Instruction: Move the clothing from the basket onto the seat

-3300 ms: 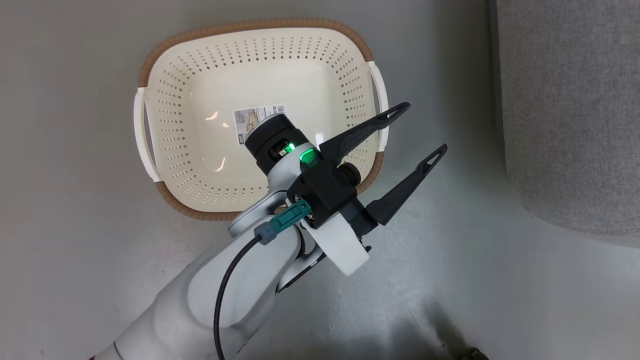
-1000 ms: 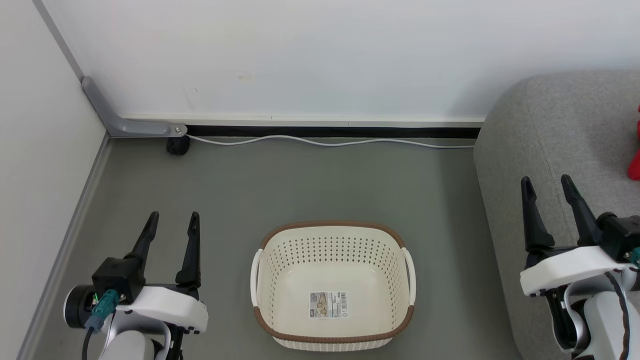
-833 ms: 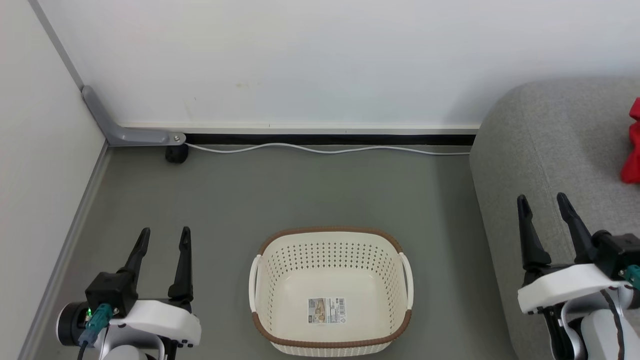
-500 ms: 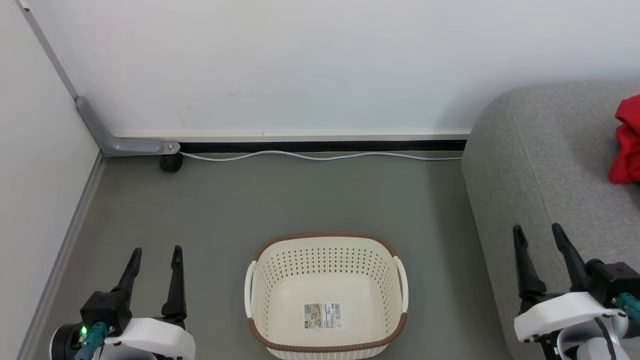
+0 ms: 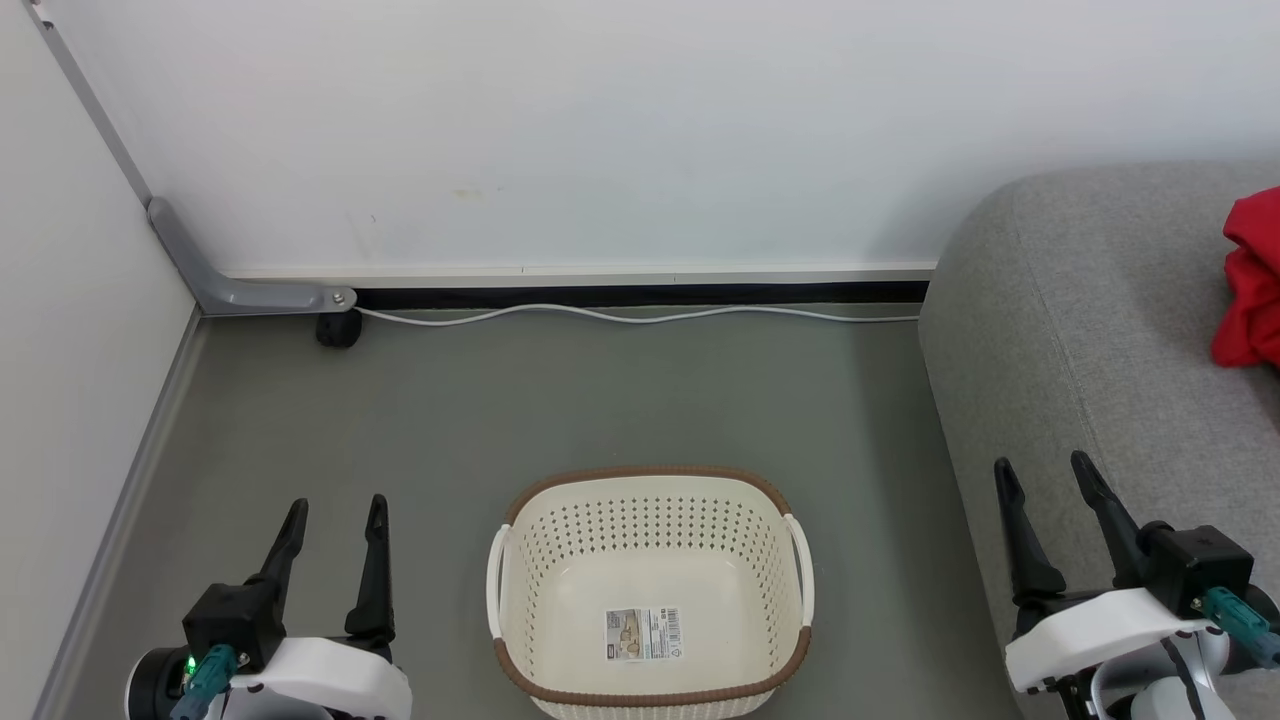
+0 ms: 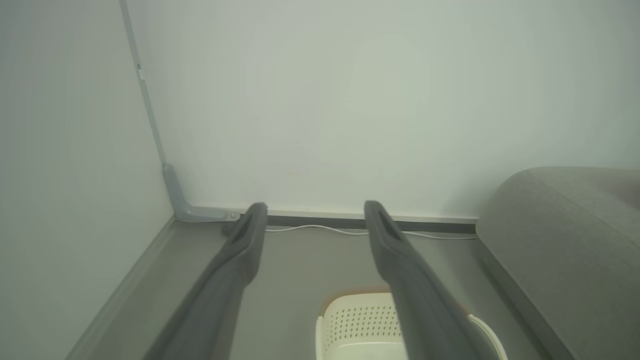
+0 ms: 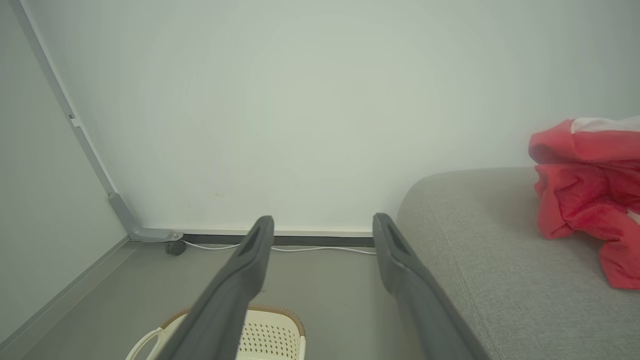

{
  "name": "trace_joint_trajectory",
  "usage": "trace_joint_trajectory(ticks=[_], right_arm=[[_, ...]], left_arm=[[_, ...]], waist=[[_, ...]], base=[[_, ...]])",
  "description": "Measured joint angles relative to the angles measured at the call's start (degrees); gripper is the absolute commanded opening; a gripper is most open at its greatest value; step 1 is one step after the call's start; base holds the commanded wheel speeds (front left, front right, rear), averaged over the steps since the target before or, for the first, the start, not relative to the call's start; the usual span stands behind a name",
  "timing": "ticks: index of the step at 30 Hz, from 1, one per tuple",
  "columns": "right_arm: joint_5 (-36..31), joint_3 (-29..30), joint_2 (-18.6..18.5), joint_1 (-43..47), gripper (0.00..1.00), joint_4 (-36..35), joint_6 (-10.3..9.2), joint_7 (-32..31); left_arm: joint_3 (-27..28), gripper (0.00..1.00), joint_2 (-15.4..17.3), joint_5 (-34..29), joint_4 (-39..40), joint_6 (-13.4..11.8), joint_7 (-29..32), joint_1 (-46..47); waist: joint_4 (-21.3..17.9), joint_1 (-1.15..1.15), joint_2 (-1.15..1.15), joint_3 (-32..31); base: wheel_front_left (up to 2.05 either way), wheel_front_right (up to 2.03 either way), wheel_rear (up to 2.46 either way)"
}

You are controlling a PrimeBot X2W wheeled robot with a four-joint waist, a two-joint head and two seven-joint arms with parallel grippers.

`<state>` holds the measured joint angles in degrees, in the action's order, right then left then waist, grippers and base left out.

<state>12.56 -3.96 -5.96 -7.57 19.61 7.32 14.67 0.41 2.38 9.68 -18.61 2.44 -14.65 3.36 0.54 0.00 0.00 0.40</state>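
The basket (image 5: 648, 470) is empty; the clothing (image 5: 1250, 280) lies on the seat (image 5: 1080, 330), perhaps near its back edge, where loose folds could slide off. The left gripper (image 5: 338, 503) and right gripper (image 5: 1041, 461) gape, holding nothing.

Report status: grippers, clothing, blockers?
Left gripper and right gripper open, holding nothing. Clothing on sofa; basket holds just its sticker. Cable along wall, out of the way.

Cream perforated basket (image 5: 520, 590) upright on floor, red clothing (image 5: 1250, 285) heaped on grey seat (image 5: 1090, 330)
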Motion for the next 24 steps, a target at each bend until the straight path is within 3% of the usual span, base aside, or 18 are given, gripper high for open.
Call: trace_joint_trajectory(ticks=[16, 17, 24], right_arm=[[0.04, -0.02, 0.04, -0.09, 1.0, 1.1, 0.0, -0.01], [0.04, -0.02, 0.04, -0.09, 0.0, 1.1, 0.0, -0.01], [0.91, -0.26, 1.57, 3.41, 0.0, 4.93, 0.0, -0.56]], left_arm=[[-1.52, 1.0, 0.0, 1.02, -0.6, 0.53, 0.0, -0.6], [-1.52, 0.0, 0.0, 1.02, -0.6, 0.53, 0.0, -0.6], [-1.57, 0.0, -1.14, 1.67, -4.6, 0.52, 0.59, -3.03]], waist=[[-0.38, 0.0, 0.0, -0.09], [-0.38, 0.0, 0.0, -0.09], [-0.41, 0.0, 0.0, -0.12]], base=[[0.0, 0.0, 0.0], [0.0, 0.0, 0.0], [0.0, 0.0, 0.0]])
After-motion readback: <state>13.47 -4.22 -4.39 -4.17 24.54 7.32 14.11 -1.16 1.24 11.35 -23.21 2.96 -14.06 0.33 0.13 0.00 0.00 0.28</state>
